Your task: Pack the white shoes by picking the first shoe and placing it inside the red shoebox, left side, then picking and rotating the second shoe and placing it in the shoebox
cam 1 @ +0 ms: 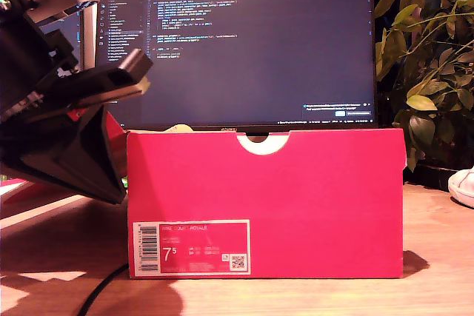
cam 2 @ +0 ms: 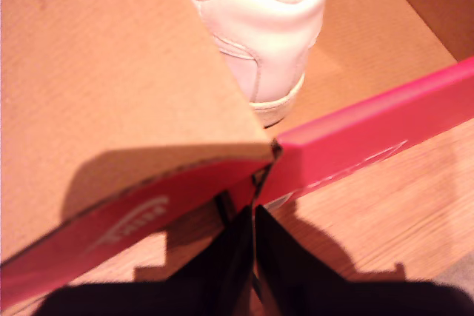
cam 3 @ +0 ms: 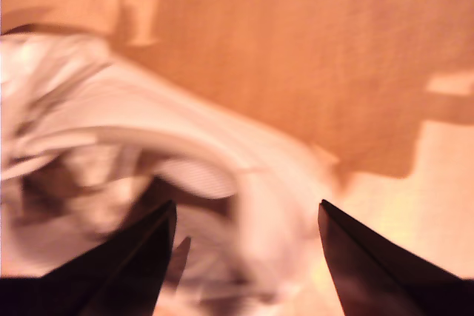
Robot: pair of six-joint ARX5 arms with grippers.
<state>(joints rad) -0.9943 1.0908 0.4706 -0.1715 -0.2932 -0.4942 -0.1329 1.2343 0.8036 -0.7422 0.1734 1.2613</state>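
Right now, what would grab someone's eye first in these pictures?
The red shoebox fills the middle of the exterior view, in front of a monitor showing code. One white shoe already sits inside the box, its heel showing near my first gripper. My second gripper hangs open over the other shoe.

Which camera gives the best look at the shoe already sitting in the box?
The first wrist view: it looks into the red shoebox and shows the white shoe's heel sharply. In the exterior view the box wall hides it; only a pale patch shows through the notch. The second wrist view shows a blurred white shoe on wood, apparently a different one.
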